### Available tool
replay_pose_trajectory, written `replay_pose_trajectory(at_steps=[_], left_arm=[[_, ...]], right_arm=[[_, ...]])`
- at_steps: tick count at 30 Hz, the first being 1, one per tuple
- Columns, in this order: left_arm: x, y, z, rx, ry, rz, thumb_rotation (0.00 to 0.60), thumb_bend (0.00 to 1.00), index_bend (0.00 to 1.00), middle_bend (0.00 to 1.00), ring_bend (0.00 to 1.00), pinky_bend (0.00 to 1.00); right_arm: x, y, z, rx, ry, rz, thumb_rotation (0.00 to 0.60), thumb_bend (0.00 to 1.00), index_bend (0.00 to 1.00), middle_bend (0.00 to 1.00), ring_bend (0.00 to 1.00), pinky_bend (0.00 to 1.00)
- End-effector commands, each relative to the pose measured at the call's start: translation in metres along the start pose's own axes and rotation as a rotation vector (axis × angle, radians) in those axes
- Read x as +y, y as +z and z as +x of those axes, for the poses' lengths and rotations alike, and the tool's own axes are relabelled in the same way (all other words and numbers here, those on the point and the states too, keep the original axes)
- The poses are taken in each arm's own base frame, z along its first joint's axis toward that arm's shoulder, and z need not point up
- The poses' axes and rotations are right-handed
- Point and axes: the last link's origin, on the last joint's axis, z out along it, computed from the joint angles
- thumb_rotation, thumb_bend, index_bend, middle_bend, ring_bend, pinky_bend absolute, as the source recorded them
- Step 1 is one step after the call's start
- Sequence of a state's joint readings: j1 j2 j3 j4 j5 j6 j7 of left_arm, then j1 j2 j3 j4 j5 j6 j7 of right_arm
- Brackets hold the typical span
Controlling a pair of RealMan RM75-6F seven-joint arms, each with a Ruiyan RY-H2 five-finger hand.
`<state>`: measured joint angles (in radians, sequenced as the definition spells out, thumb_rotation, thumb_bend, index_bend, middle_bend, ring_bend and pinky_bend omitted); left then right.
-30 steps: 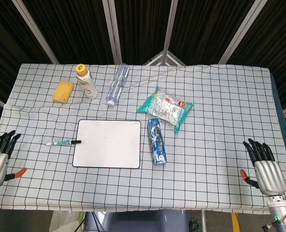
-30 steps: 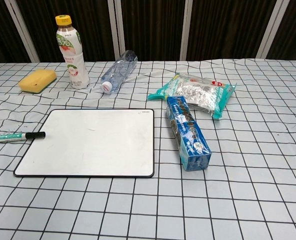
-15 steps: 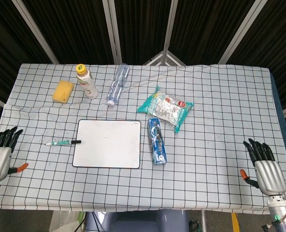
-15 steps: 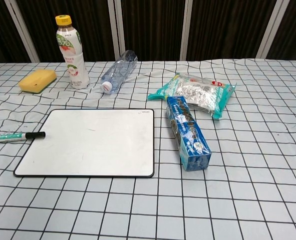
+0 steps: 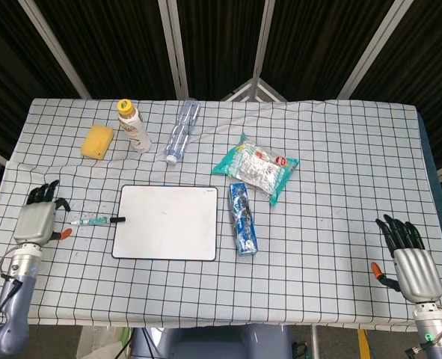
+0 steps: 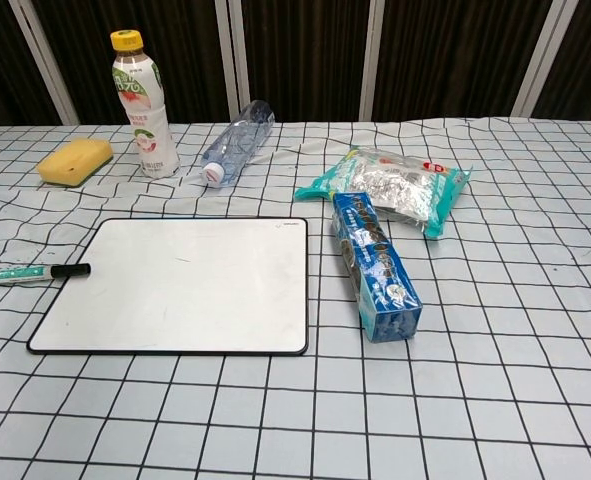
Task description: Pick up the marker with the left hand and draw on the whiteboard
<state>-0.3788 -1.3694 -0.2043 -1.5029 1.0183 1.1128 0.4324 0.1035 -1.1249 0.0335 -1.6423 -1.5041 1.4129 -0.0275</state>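
A green-patterned marker (image 5: 96, 221) with a black cap lies on the checked cloth, its cap just touching the left edge of the whiteboard (image 5: 166, 222). The chest view shows the marker (image 6: 27, 272) and the blank whiteboard (image 6: 180, 283) as well. My left hand (image 5: 40, 218) hovers open just left of the marker, fingers spread and pointing away, holding nothing. My right hand (image 5: 409, 262) is open near the table's front right corner, far from both. Neither hand shows in the chest view.
Behind the whiteboard stand a yellow sponge (image 5: 98, 141), an upright drink bottle (image 5: 133, 126) and a lying clear bottle (image 5: 182, 129). A teal snack bag (image 5: 256, 167) and a blue packet (image 5: 243, 218) lie right of the board.
My left hand has moved down and to the right from the table's front left edge, ending close beside the marker. The right hand and all objects have stayed still.
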Motion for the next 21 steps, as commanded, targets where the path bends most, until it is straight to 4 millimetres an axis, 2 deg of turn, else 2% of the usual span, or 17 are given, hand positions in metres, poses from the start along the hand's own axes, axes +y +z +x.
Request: replay_pose_trajectory(at_steps=[1,7,21], left_arm=[[0.016,0.011,-0.014,-0.036,0.028,0.001,0.6,0.32,0.47,0.0,0.0,0.0],[0.027,0.019,-0.027,-0.059,0.045,0.008,0.6,0.34,0.47,0.0,0.0,0.0],[0.046,0.032,-0.043,-0.094,0.043,0.016,0.6,0.44,0.46,0.0,0.0,0.0]], right_arm=[[0.0,0.0,0.0,-0.001,0.002,0.0,0.6,0.35,0.0,0.0,0.0,0.0],[0.0,0.0,0.0,-0.002,0.006,0.0,0.6,0.35,0.0,0.0,0.0,0.0],[0.0,0.0,0.0,-0.005,0.015,-0.004,0.6,0.35,0.0,0.0,0.0,0.0]])
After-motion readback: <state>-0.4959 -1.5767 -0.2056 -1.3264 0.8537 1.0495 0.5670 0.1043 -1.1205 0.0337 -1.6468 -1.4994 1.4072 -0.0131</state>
